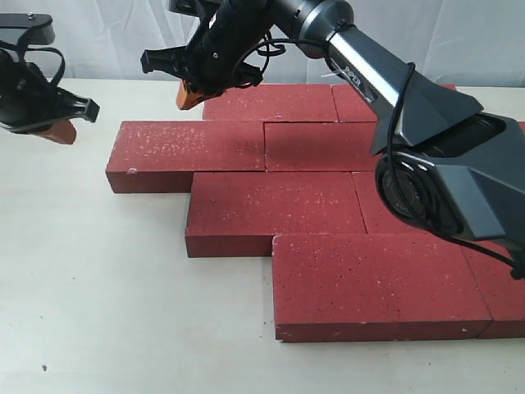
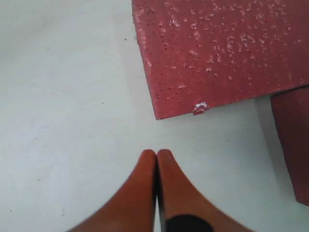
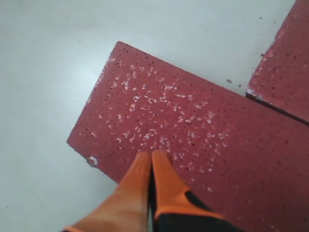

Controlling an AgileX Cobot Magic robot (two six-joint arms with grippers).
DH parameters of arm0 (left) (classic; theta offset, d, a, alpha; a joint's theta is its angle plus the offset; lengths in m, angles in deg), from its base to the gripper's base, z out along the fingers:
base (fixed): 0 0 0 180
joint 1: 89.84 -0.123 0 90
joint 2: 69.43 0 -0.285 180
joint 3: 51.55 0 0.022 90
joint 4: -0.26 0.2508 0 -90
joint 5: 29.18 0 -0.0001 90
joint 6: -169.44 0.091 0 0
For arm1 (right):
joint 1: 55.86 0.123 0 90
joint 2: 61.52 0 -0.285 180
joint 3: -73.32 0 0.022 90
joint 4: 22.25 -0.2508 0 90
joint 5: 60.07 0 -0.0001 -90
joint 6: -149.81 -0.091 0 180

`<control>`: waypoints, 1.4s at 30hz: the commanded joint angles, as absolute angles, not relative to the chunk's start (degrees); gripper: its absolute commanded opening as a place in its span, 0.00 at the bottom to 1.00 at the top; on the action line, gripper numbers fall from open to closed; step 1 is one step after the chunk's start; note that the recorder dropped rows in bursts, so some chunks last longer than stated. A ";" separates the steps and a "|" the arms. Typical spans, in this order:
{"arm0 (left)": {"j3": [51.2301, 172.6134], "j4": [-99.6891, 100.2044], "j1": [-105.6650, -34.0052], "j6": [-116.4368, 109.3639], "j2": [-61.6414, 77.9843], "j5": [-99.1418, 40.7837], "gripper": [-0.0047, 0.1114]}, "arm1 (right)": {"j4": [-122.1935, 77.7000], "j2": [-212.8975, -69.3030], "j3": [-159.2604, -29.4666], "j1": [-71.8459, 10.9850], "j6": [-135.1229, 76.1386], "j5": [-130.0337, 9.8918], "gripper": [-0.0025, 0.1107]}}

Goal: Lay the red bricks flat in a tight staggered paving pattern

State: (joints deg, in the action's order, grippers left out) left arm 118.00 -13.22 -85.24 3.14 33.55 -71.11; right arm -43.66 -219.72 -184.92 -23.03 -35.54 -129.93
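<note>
White table | red bricks staggered | wrist views: left pincer, right pincer clenched empty; brick contact unclear

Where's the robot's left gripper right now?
Exterior view, far left: the left gripper hangs shut over the table, just left of the leftmost brick.

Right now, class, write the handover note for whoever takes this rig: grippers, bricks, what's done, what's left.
Left gripper: shut, empty, over bare table beside the paving's left edge.
Right gripper: shut, empty, above the chipped brick, second row, left end.
Red bricks: all flat, four staggered rows, visible joints look tight.
Done: pattern seems laid.
Left: check joints hidden behind the right arm; nudge any gaps shut.
</note>
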 commanded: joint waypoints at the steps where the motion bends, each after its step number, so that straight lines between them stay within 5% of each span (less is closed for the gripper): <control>1: 117.89 -7.69 -81.02 0.16 32.98 -70.35 0.04 | -42.63 -218.06 -182.47 -24.29 -34.89 -130.03 0.02; 23: 118.44 -6.38 -70.88 -1.10 33.59 -55.30 0.04 | -33.68 -204.93 -158.59 -34.44 -28.61 -130.03 0.02; 42: 141.90 -7.47 -63.36 -6.45 56.89 -58.06 0.04 | -31.74 -204.93 -156.55 -37.45 -22.65 -130.03 0.02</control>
State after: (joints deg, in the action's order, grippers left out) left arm 138.84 -6.54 -64.31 -5.27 54.09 -57.97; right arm -32.68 -205.74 -156.85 -37.04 -23.23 -130.06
